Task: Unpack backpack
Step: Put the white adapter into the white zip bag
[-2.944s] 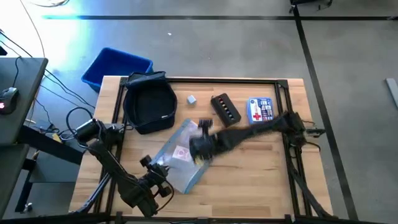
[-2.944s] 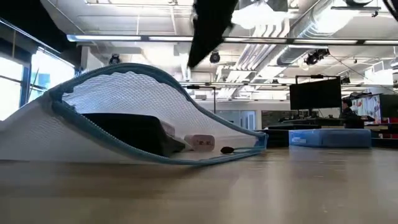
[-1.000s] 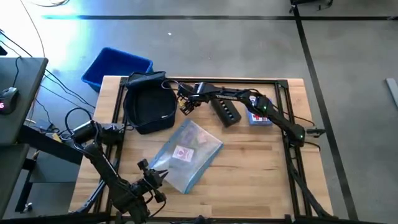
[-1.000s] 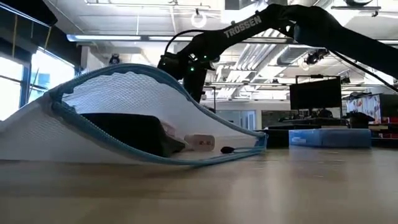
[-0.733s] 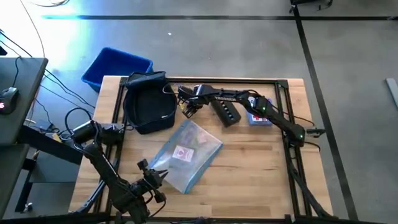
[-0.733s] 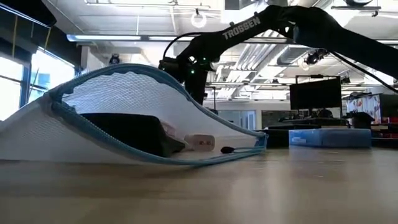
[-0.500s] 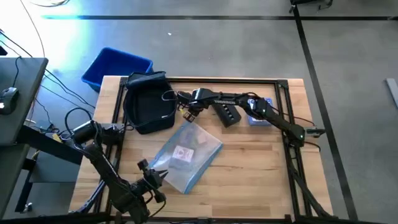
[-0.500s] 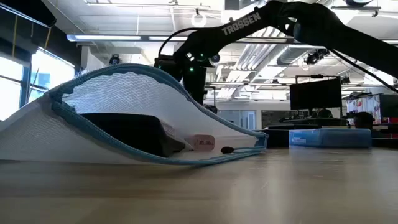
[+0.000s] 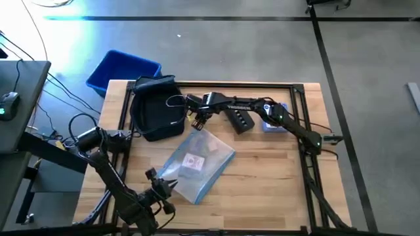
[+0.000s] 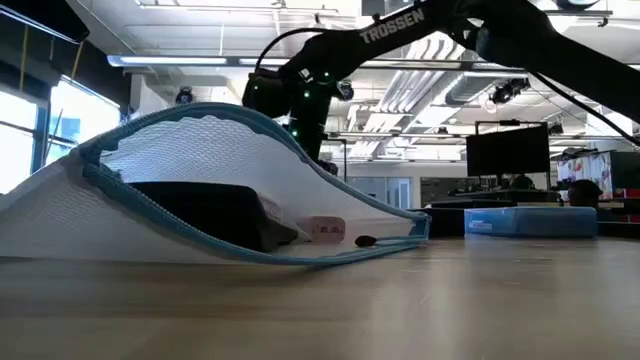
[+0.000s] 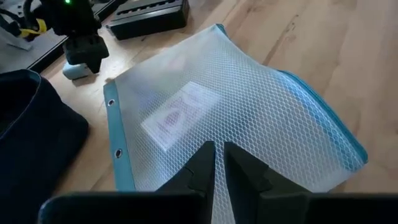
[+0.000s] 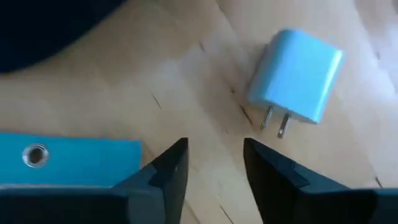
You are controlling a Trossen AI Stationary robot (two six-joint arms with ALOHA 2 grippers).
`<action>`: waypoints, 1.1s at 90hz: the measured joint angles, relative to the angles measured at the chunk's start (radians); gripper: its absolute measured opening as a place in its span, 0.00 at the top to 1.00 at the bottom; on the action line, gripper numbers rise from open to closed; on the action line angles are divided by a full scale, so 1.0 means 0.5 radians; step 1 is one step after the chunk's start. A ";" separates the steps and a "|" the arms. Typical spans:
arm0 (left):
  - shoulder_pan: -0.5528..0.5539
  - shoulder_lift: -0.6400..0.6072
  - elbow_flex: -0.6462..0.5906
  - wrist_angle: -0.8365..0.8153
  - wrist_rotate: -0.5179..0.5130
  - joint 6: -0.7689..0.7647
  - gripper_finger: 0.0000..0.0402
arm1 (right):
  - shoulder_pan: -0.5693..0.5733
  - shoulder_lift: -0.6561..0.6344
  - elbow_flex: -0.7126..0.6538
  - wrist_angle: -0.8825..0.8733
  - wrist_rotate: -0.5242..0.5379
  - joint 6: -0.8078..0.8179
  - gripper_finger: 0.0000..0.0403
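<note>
A pale wooden table with a dark frame stands on a grey concrete floor crossed by dark tape lines; a bright blue bin sits off the far left corner. The low view looks across the tabletop into a workshop with ceiling ducts and a dark monitor.

The backpack, dark navy and soft, lies opened at the far left of the table, just left of the right gripper. That gripper hangs with fingers parted and empty; a pale blue wall charger lies just ahead of it, the clear mesh pouch right beside. The left gripper waits at the pouch's near edge, fingers nearly closed, grasping nothing.
</note>
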 joint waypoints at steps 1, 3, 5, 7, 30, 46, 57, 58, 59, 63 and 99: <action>0.000 0.000 0.000 0.000 0.000 0.000 0.96 | 0.000 0.000 0.000 0.005 0.000 -0.004 0.62; 0.000 0.000 0.000 0.002 0.000 0.000 0.96 | 0.000 0.000 0.000 0.014 -0.001 -0.010 0.60; -0.001 0.000 0.000 0.004 0.002 0.000 0.96 | -0.001 0.000 0.000 0.019 -0.003 -0.014 0.57; -0.001 0.000 0.000 0.006 0.005 0.000 0.96 | -0.003 0.000 0.000 0.023 -0.005 -0.015 0.55; -0.001 0.000 0.000 0.006 0.008 0.037 0.96 | -0.050 0.000 0.000 0.171 0.069 0.059 0.28; -0.001 0.000 0.000 0.007 -0.001 0.038 0.96 | -0.107 0.013 0.000 0.247 0.256 0.238 0.23; -0.001 0.000 0.000 0.011 -0.004 0.038 0.96 | -0.129 0.027 0.000 0.257 0.251 0.324 0.25; -0.001 0.000 0.000 0.011 -0.004 0.038 0.96 | -0.129 0.027 0.000 0.257 0.255 0.324 0.25; -0.001 0.000 0.000 0.011 -0.005 0.038 0.96 | -0.129 0.027 0.000 0.256 0.258 0.325 0.26; 0.000 0.000 0.000 0.011 -0.005 0.040 0.96 | -0.125 0.027 0.000 0.260 0.269 0.333 0.27; 0.027 0.000 0.000 0.030 -0.005 0.037 0.96 | -0.108 0.050 -0.001 0.273 0.255 0.393 0.30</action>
